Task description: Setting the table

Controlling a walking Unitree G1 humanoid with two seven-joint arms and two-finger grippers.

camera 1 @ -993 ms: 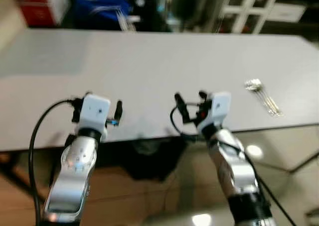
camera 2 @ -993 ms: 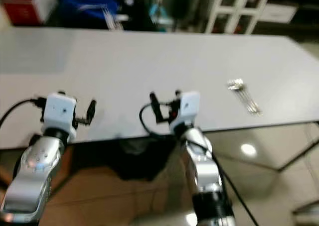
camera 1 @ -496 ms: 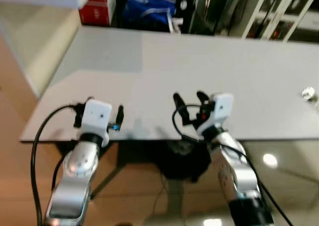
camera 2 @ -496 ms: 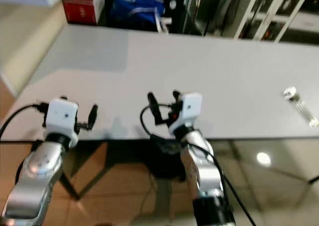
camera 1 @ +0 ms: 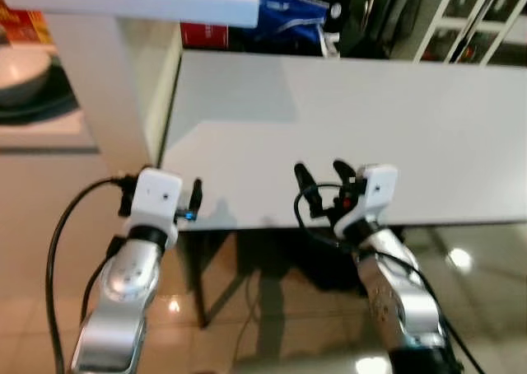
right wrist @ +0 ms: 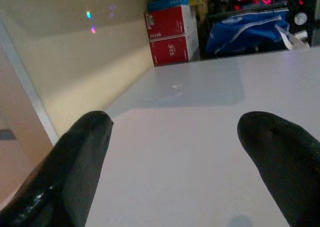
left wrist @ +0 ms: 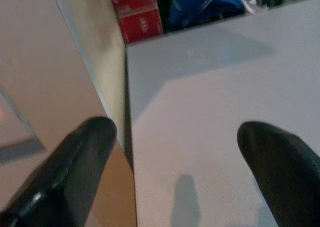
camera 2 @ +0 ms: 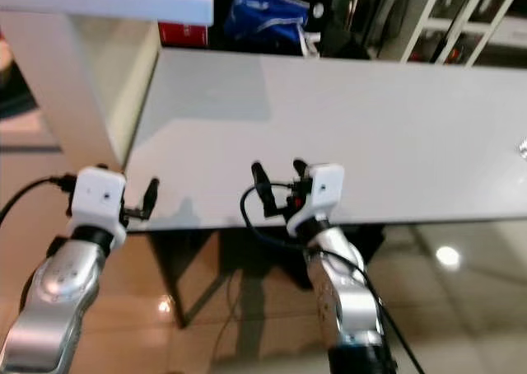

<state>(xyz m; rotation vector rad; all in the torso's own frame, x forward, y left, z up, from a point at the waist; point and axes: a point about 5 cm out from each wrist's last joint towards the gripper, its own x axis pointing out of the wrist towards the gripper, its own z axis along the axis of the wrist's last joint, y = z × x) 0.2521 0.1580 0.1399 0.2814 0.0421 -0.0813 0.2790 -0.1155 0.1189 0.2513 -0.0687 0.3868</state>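
Note:
A long pale grey table lies ahead, its near edge just past my grippers. Left of the table, a white bowl sits on a dark plate on a shelf. My left gripper hovers at the table's near left corner, open with nothing between its fingers. My right gripper hangs over the near edge further right, open and empty too, its fingers spread above bare tabletop. A small shiny piece shows at the far right edge, too cut off to name.
A white shelf unit with a cream side panel stands against the table's left end. Red boxes and a blue bag sit behind the table. White shelving is at the back right. Glossy tan floor lies below.
The camera has swung left: the cutlery has slid off to the right edge and the shelf unit with the bowl has come into view. Both grippers keep their pose, open.

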